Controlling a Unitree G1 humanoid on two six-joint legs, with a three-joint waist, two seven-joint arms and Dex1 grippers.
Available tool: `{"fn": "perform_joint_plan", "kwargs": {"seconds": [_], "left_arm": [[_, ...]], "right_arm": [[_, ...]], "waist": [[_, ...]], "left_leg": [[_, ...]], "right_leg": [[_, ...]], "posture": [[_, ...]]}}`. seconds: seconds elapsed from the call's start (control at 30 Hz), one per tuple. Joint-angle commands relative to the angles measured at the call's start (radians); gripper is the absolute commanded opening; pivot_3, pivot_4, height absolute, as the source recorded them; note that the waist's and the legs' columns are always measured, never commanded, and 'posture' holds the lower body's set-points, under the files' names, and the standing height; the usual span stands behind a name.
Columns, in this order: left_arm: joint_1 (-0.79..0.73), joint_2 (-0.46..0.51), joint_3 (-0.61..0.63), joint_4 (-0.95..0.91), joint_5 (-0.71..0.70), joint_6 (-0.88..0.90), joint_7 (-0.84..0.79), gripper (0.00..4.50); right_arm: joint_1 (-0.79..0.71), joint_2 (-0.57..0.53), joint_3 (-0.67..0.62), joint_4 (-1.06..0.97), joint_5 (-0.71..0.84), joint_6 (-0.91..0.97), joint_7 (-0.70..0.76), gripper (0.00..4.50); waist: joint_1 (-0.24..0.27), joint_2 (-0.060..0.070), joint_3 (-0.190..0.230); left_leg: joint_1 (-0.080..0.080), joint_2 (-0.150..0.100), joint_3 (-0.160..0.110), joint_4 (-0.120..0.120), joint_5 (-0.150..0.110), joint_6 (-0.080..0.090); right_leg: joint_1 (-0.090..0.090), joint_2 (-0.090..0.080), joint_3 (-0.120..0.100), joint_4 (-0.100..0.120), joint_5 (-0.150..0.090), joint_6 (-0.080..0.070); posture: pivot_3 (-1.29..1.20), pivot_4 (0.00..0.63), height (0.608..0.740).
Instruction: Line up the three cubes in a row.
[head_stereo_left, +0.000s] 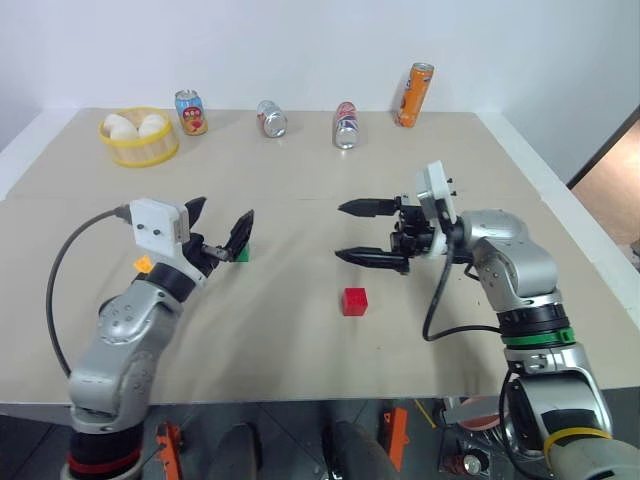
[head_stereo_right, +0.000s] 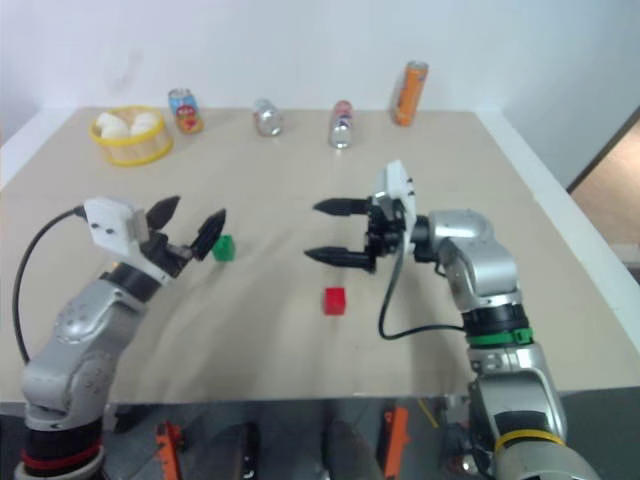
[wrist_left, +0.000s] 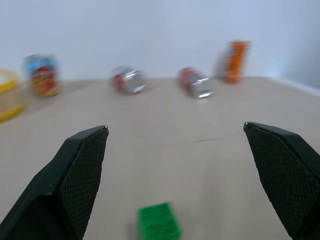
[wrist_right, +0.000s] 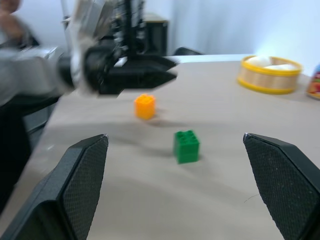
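The red cube (head_stereo_left: 354, 301) sits alone on the beige table near the middle front. Above and behind it hovers my right gripper (head_stereo_left: 345, 232), open, empty and pointing left. The green cube (head_stereo_right: 223, 248) rests further left, just beyond my left gripper (head_stereo_right: 195, 222), which is also open and empty and is raised off the table. Between the left wrist view's two wide-spread fingers lies the green cube (wrist_left: 159, 221). The yellow-orange cube (head_stereo_left: 143, 264) peeks out at the far left behind my left arm. In the right wrist view it (wrist_right: 145, 106) stands a short way past the green cube (wrist_right: 186, 146).
A yellow basket (head_stereo_left: 140, 150) holding white eggs stands at the back left. Along the far edge are an upright can (head_stereo_left: 190, 112), two cans lying down (head_stereo_left: 271, 118) (head_stereo_left: 345, 125) and a tall orange can (head_stereo_left: 414, 95).
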Motion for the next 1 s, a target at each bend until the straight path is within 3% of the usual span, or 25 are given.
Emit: {"fn": "perform_joint_plan", "kwargs": {"seconds": [0.03,0.77,1.0], "left_arm": [[-0.002,-0.04,-0.043,0.014,0.076,-0.001,0.069,4.5],[-0.173,-0.163,-0.071,0.453,0.205,-0.023,0.112,4.5],[-0.172,-0.174,-0.063,0.457,0.211,-0.024,0.117,2.26]], "right_arm": [[-0.022,0.005,-0.006,-0.012,-0.014,-0.02,-0.02,4.47],[-0.031,0.022,0.012,0.01,-0.053,-0.063,-0.037,4.47],[-0.034,0.019,0.009,0.017,-0.05,-0.069,-0.031,4.5]], "waist": [[0.0,0.0,0.0],[0.0,0.0,0.0],[0.0,0.0,0.0]], "left_leg": [[0.0,0.0,0.0,0.0,0.0,0.0],[-0.001,-0.001,0.0,-0.001,0.0,0.0],[-0.001,-0.001,0.0,-0.001,0.0,0.0]], "right_leg": [[0.0,0.0,0.0,0.0,0.0,0.0],[-0.001,0.001,0.0,0.0,0.0,0.0],[-0.001,0.0,0.0,0.0,0.0,0.0]], "posture": [[0.0,0.15,0.74],[0.0,0.15,0.74],[0.0,0.15,0.74]]}}
